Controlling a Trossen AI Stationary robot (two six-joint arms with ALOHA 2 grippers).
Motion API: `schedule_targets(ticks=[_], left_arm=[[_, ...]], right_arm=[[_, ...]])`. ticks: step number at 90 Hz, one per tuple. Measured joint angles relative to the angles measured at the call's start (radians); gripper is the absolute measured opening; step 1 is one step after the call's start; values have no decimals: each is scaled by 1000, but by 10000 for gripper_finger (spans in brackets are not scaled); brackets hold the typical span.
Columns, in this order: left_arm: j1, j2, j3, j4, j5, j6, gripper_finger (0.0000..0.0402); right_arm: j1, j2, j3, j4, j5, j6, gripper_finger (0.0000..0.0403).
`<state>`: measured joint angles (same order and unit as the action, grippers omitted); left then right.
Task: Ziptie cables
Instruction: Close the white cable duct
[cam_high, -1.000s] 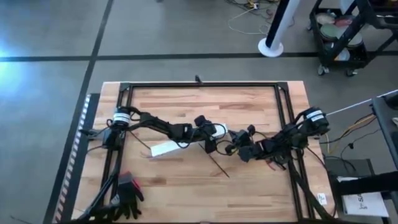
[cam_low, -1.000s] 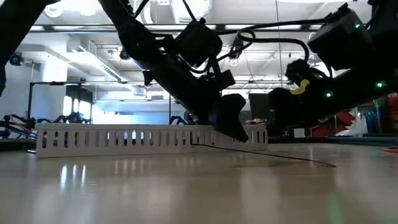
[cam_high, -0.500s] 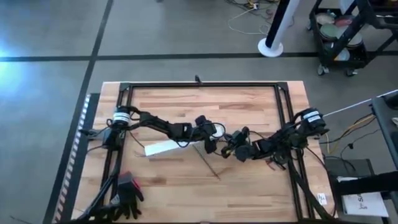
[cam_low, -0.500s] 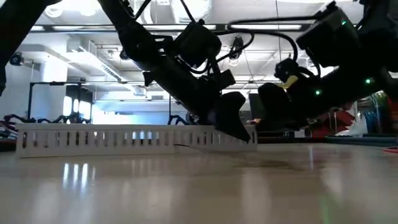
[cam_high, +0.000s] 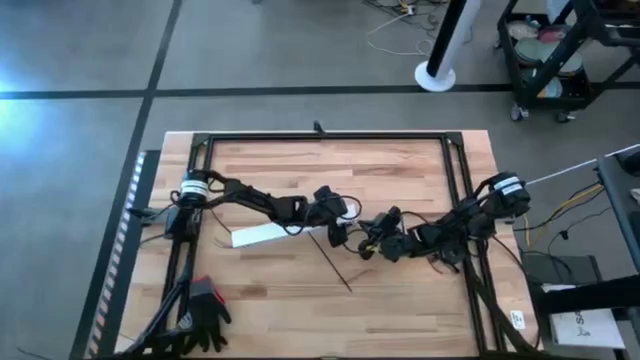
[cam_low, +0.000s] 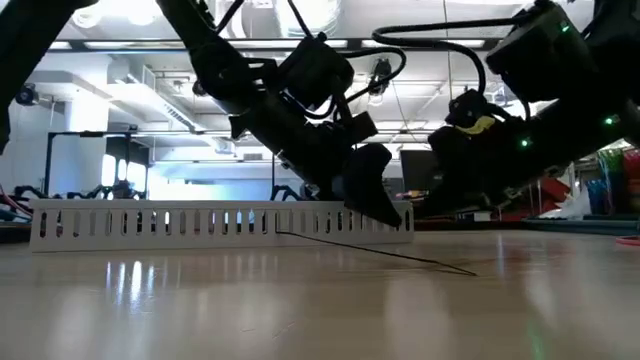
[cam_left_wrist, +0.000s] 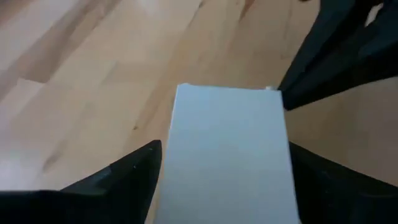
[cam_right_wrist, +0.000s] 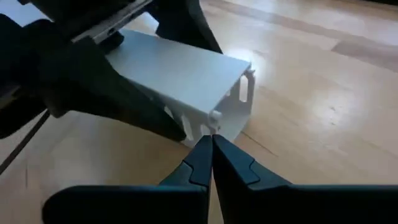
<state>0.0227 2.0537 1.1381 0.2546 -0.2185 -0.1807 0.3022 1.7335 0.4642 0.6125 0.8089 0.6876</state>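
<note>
The left gripper clamps one end of the long white slotted strip, fingers flanking it. The right gripper, pinched shut, tips meeting at the strip's corner, seemingly holds nothing. A cable lies slanted on the table, just beside both grippers.

Crowded centre, open worktop around it

Both arms meet over the white slotted duct; bare worktop lies open beyond it.
</note>
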Motion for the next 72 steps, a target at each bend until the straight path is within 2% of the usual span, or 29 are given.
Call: schedule_targets(ticks=[16,27,36,47,65,72], left_arm=[[0,2,0,0,0,-7,207],[0,2,0,0,0,-8,207],[-1,3,2,-3,0,-15,235],[-1,3,2,-4,1,-20,256],[-2,3,0,-13,0,-18,218],[-2,3,1,-14,1,-20,206]], right_arm=[[1,0,0,-17,30,-7,0],[1,-19,-3,-65,44,31,0],[1,-19,-4,-86,85,58,0],[-10,-17,15,-76,79,55,0],[-13,-11,66,-109,40,-41,0],[-13,-21,71,-156,40,-19,0]])
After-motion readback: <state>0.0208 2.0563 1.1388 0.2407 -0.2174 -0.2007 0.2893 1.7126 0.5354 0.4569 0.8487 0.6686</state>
